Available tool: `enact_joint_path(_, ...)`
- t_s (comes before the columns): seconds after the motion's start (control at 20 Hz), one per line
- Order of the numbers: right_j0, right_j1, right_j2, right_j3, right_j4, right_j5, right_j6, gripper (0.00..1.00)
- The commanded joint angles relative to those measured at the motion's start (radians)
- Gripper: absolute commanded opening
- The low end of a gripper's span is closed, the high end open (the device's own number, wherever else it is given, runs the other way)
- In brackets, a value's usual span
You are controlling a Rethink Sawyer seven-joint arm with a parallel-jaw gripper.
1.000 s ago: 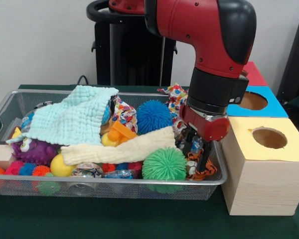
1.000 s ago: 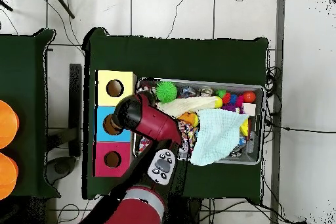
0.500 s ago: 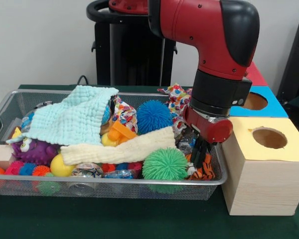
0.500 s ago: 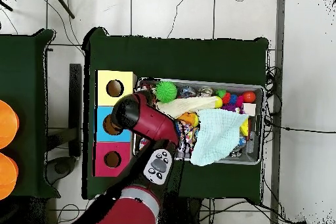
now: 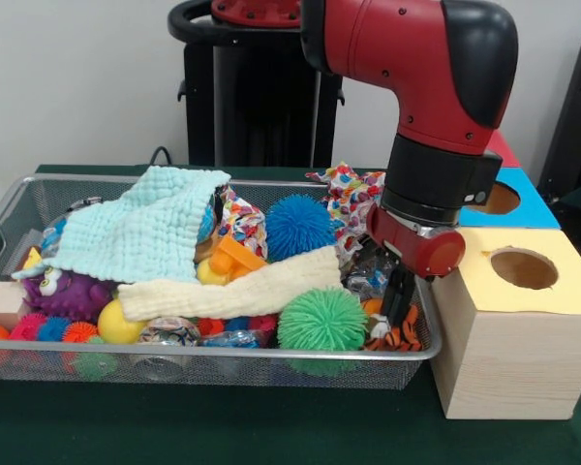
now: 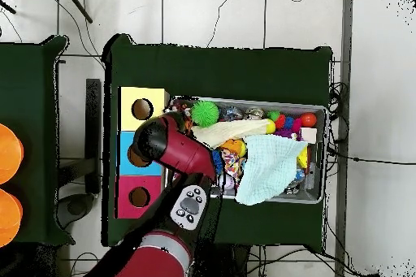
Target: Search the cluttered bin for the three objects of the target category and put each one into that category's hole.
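While the yellow box stands nearest at the right of the front view, just beside the wire bin, its round hole faces up and shows the tan wood inside. Along the bin's near wall lie small spiky balls in pink, blue, orange and green, a yellow ball and a green spiky ball. Right of that green ball, in the bin's near right corner, an orange-and-black striped toy sits touching the wire wall. The gripper hangs straight over this toy, its dark fingertips reaching down to it; whether they clamp the toy or merely touch it cannot be told, since the tips blend into the clutter. A cream cloth runs across the middle of the bin behind the green ball, with a purple plush at its left end. Further back, a mint cloth drapes over the left half, a blue spiky ball sits beside a patterned cloth, and the red arm rises above. Beyond the yellow box stand a blue box and a red box.
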Motion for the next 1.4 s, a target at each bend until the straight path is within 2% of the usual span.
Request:
enact_joint_path(0.05, 0.007, 0.01, 0.007, 0.008, 0.034, 0.12, 0.216, 0.0)
enact_joint_path(0.35, 0.015, -0.044, -0.04, 0.015, 0.011, 0.205, 0.208, 0.0)
enact_joint_path(0.7, -0.021, -0.05, -0.006, 0.027, 0.006, 0.177, 0.174, 0.0)
enact_joint_path(1.05, -0.005, -0.087, -0.053, 0.025, -0.013, 0.254, 0.177, 0.0)
enact_joint_path(1.4, -0.008, -0.075, -0.057, 0.014, -0.03, 0.237, 0.149, 0.0)
